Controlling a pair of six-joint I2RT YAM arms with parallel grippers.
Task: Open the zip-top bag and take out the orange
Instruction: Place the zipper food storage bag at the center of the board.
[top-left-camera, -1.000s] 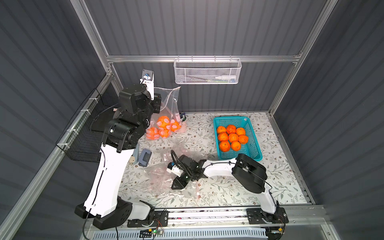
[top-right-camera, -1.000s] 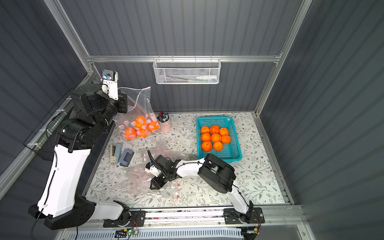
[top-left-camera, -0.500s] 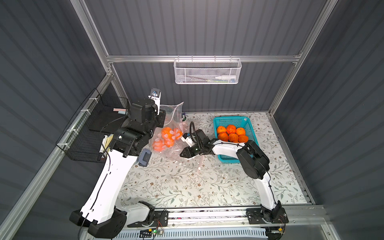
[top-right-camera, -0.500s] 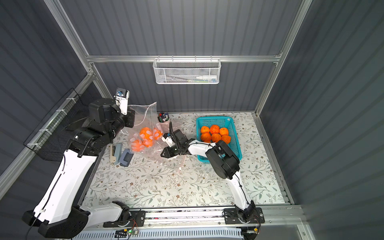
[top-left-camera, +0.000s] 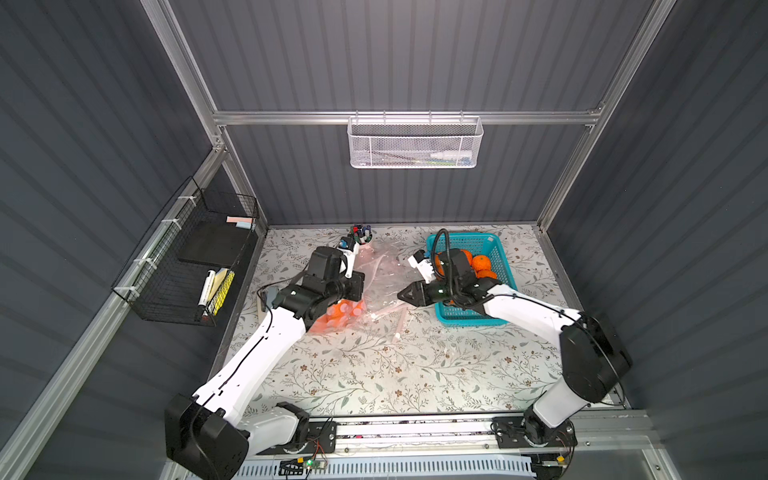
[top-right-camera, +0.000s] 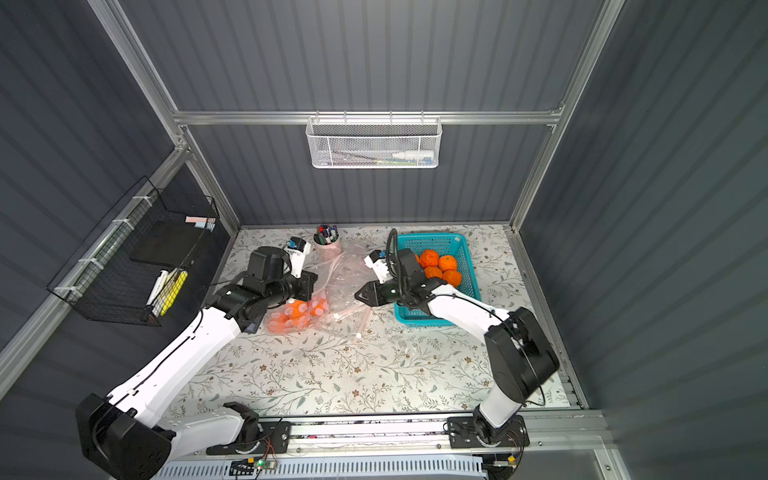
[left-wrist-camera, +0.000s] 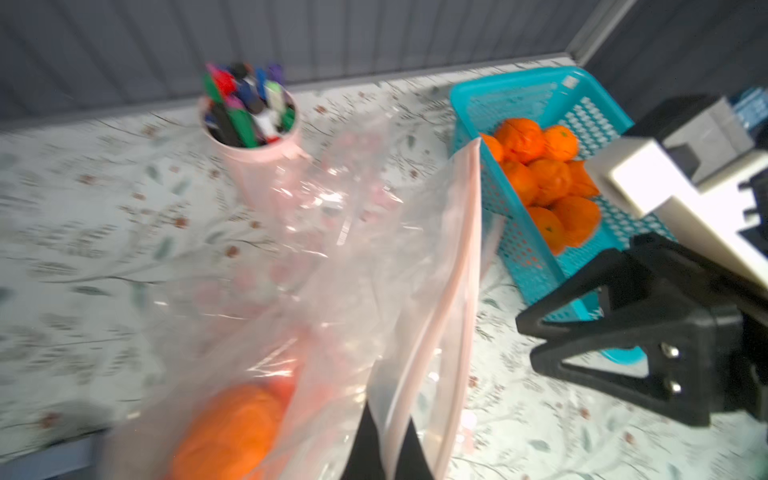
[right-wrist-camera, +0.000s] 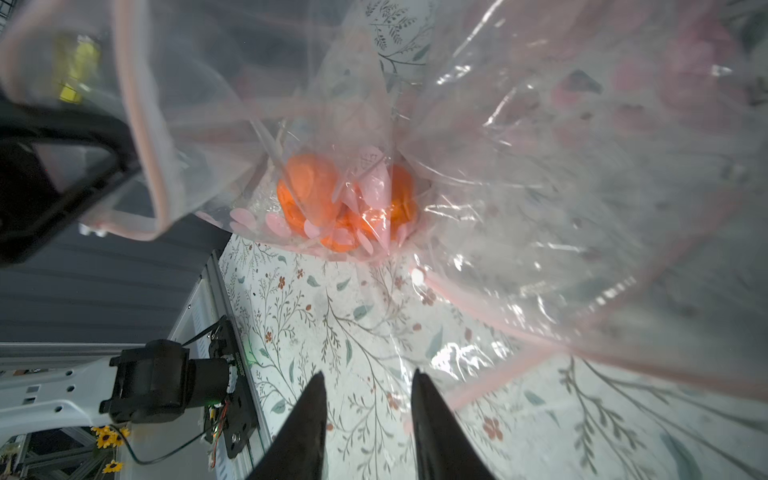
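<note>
The clear zip-top bag (top-left-camera: 376, 282) with pink zip strips lies crumpled on the table between both arms, also in a top view (top-right-camera: 340, 278). Oranges (top-left-camera: 343, 311) sit in its low end near the left arm; the right wrist view shows them (right-wrist-camera: 316, 191) through the plastic. My left gripper (left-wrist-camera: 388, 432) is shut on the bag's pink-edged rim (left-wrist-camera: 465, 257). My right gripper (right-wrist-camera: 368, 378) is open and holds nothing. It hovers over the table just beside the bag's right side (top-left-camera: 402, 294), with its tips pointing at the left gripper.
A teal basket (top-left-camera: 498, 245) of loose oranges stands right behind the right wrist. A pink cup of markers (top-left-camera: 360, 235) stands at the back, touching the bag. A black wire rack (top-left-camera: 187, 266) hangs on the left wall and a white mesh basket (top-left-camera: 415, 143) on the back wall.
The left arm has brought the bag down from high at the back left onto the table. The right gripper has swung from the front middle up beside the teal basket.
</note>
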